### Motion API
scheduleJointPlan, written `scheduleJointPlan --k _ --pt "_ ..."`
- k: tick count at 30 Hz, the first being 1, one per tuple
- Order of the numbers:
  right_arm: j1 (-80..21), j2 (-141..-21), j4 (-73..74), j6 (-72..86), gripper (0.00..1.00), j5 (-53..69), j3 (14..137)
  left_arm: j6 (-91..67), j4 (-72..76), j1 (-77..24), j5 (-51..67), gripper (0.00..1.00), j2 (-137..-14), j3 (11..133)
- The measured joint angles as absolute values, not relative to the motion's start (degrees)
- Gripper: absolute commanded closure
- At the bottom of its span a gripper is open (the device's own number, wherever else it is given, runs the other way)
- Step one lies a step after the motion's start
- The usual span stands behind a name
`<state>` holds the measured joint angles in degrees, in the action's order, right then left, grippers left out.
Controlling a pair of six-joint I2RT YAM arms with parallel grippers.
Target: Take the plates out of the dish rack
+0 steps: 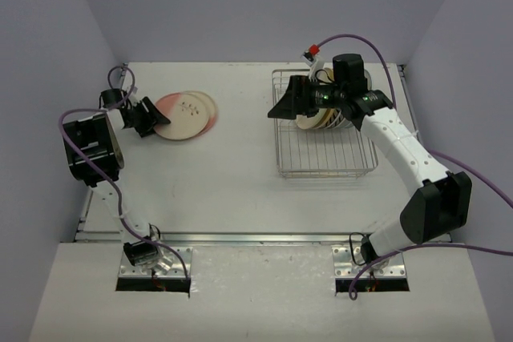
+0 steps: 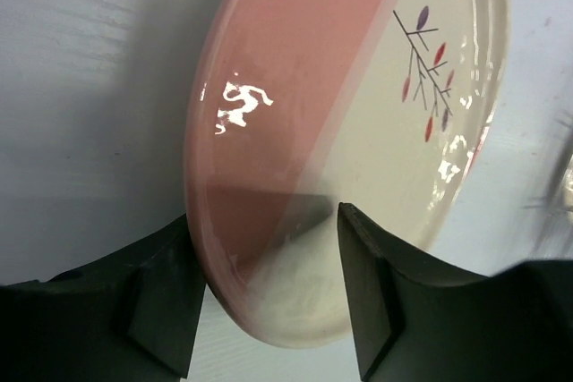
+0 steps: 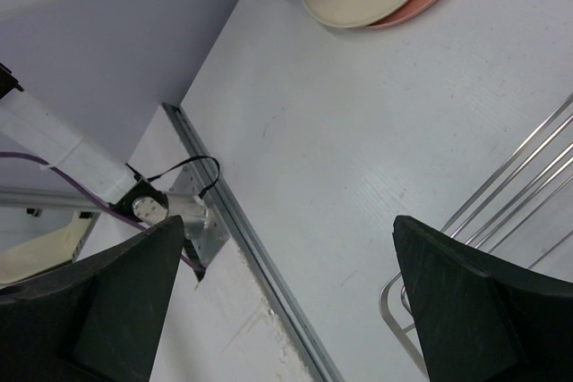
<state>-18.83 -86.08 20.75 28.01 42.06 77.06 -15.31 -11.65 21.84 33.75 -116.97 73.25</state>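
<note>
Both pincers stand open. The left pincer [image 2: 267,301] has its two dark fingers [image 2: 166,310] spread to either side of the near rim of a plate [image 2: 358,131]. The plate's surface shows pink toward the left of the left wrist view and cream with a small twig pattern toward the right. The rim lies in the gap between the fingers, but whether either finger actually touches it cannot be told. From above, this pincer sits at the left edge of two overlapping plates [image 1: 186,114] lying flat on the table [image 1: 240,190], in the upper left of the frame. A cream plate is on top and pink shows from under it at the edges. The right pincer [image 3: 286,301] is spread much wider and holds nothing: only bare table shows between its fingers [image 3: 466,301], with the wires of the dish rack [image 3: 519,185] at the lower right of its view. From above it hangs over the left edge of the dish rack in the upper right of the frame, just beside a group of plates [image 1: 321,118] standing on edge in the back half of the rack.
</note>
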Motion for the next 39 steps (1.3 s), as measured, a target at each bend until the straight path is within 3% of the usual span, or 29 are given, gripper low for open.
scheduleJointPlan --k 9,11,21,26,34,39 --pt "-18.8 -86.1 21.1 28.0 0.01 42.1 77.0 -9.7 -13.1 14.3 22.0 0.22 -115.1 74.5" --pt "-18.8 -86.1 21.1 27.9 0.01 42.1 77.0 -9.1 -13.6 13.4 21.0 0.14 -115.1 74.9" --pt "-18.8 -86.1 21.8 26.6 0.03 39.5 76.7 -7.5 -14.9 12.8 17.8 0.1 -114.9 76.6" --pt "-18.9 -85.8 24.3 23.9 0.1 25.5 76.8 -6.5 -15.8 12.8 14.9 0.1 -110.4 76.0" --pt "-18.8 -84.0 26.4 19.8 0.22 -1.8 76.8 -2.1 -14.5 12.4 16.4 0.1 -90.2 75.3" --pt "-18.8 -84.5 27.2 19.9 0.39 -14.2 78.0 1.0 -13.0 12.0 16.9 0.08 -78.4 71.9"
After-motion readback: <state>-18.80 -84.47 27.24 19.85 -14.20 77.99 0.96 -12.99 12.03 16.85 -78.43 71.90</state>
